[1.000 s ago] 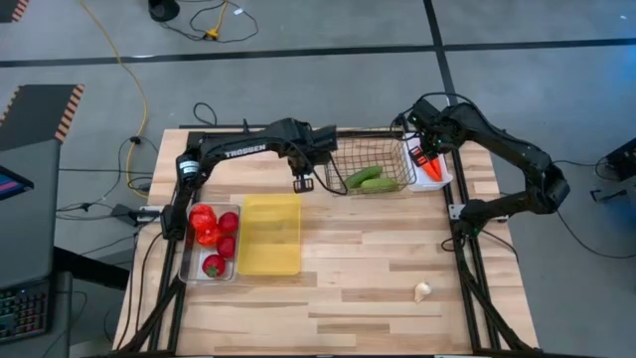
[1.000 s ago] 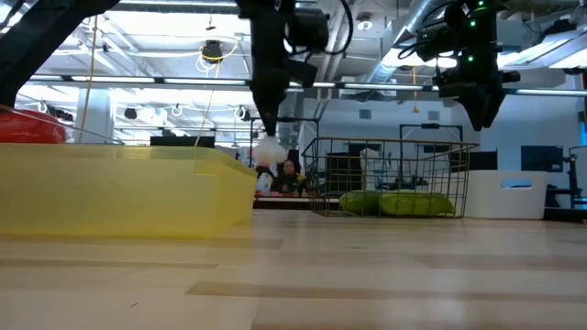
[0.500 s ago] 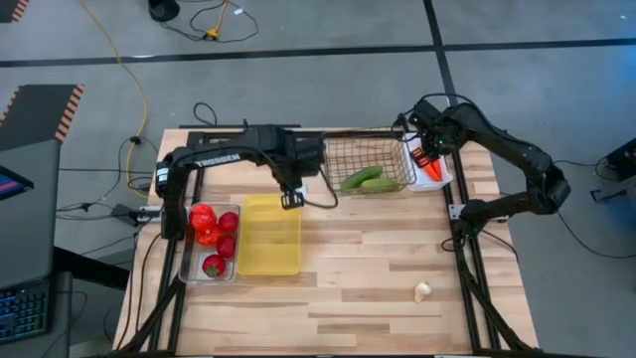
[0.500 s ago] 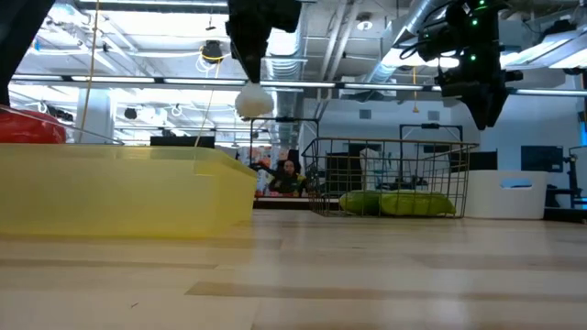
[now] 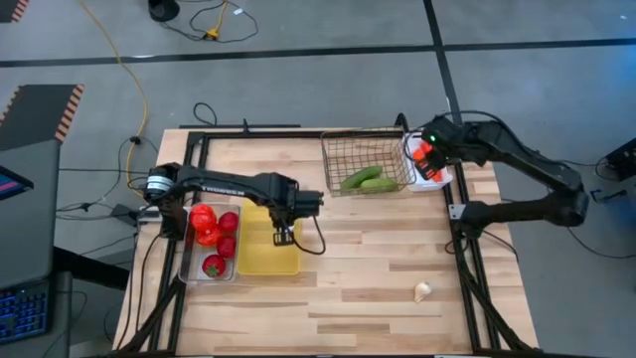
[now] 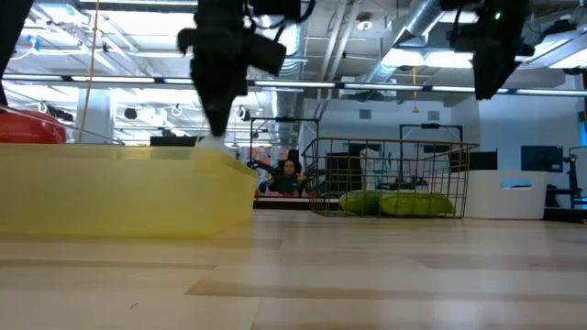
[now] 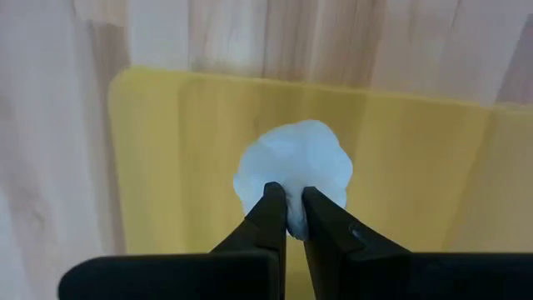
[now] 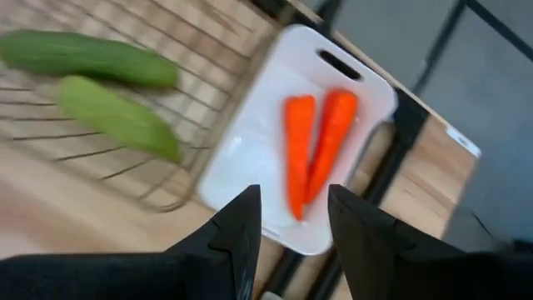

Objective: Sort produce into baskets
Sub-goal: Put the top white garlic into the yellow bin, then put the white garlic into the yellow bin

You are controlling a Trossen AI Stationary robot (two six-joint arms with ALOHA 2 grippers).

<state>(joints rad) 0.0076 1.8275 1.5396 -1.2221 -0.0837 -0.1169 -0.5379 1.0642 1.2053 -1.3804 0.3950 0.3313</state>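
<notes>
Over the yellow tray point(image 5: 260, 257), the left gripper point(image 5: 283, 235) hangs with its two fingers pinched on a white garlic piece point(image 7: 292, 174), a lumpy, pale, rounded bulb that shows against the tray's yellow floor in the left wrist view. In the low view the same white piece point(image 6: 211, 142) sits right at the tray's upper rim point(image 6: 128, 149). A second white garlic piece point(image 5: 423, 290) lies alone on the bare wooden table point(image 5: 368, 268), well apart from every container, near the right front.

Four containers stand on the table. The clear bin point(image 5: 188, 268), just beside the yellow tray on the left, holds five red tomatoes and peppers point(image 5: 206, 228), glossy and packed close. The wire basket point(image 5: 333, 159) at the back holds two green cucumbers point(image 5: 365, 179), long and smooth, lying side by side. The white tray point(image 8: 250, 158), touching the basket's right side, holds two orange carrots point(image 8: 316, 150), slim and tapered, laid nearly parallel.

The right gripper point(image 8: 293, 218) hovers above the white tray with its jaws apart and nothing between them.
</notes>
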